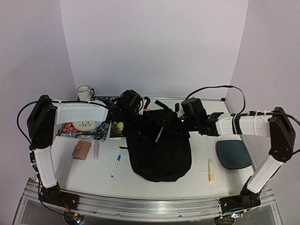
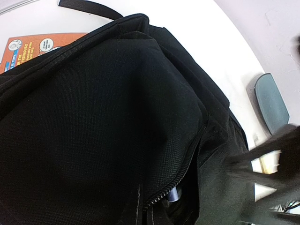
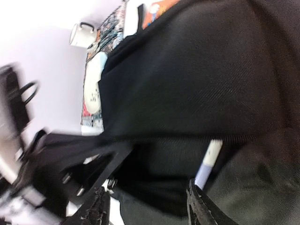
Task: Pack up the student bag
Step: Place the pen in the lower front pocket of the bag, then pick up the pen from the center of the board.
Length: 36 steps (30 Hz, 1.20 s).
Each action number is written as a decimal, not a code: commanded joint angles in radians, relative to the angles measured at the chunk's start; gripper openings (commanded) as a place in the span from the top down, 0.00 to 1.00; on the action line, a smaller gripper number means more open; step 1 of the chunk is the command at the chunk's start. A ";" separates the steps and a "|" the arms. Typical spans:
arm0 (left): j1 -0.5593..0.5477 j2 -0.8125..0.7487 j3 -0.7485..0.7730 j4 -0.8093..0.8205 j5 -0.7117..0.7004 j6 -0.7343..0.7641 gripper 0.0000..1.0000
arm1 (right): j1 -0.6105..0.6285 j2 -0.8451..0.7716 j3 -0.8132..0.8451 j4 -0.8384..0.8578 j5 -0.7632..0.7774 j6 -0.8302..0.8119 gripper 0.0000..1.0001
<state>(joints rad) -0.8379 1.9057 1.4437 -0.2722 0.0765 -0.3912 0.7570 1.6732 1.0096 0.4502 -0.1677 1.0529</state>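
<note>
The right gripper [image 3: 146, 193] has its two fingers spread wide over the mouth of the student bag [image 1: 159, 157]. A white-and-blue pen [image 3: 208, 161] stands in the opening, just beside one finger. The left gripper [image 1: 138, 112] sits at the bag's far left edge, black against black, so I cannot tell whether it is spread or pinched.

The bag lies in the middle of a white table [image 1: 154, 187], between the two arms. Nearest, a metal rail [image 1: 140, 205] runs along the table's edge. Next come a blue-and-white marker [image 1: 116, 165] left of the bag and a yellow stick [image 1: 211, 170] to its right. Further on, a brown wallet [image 1: 81, 150] and a small white tube [image 1: 96, 151] lie side by side on the left, with a dark-teal pad [image 1: 233, 153] on the right. Beyond them a plate [image 1: 86, 125] rests on a patterned mat [image 1: 70, 132]. A white mug [image 1: 85, 92] stands at the far edge. Pale lilac walls [image 1: 154, 47] close in behind and on both sides.
</note>
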 commanded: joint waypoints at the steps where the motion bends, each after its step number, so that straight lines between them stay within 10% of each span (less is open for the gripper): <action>1: 0.006 0.003 -0.003 0.028 -0.009 0.016 1.00 | -0.004 -0.115 0.022 -0.286 0.026 -0.196 0.41; 18: 0.006 -0.014 -0.037 0.028 0.001 0.033 1.00 | -0.052 -0.223 -0.062 -0.937 0.247 -0.320 0.26; 36: 0.006 -0.023 -0.026 0.028 0.024 0.043 1.00 | -0.225 -0.224 -0.342 -0.889 0.176 -0.324 0.36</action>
<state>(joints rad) -0.8368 1.9060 1.4044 -0.2626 0.0856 -0.3631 0.5457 1.4350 0.7104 -0.4150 0.0248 0.7425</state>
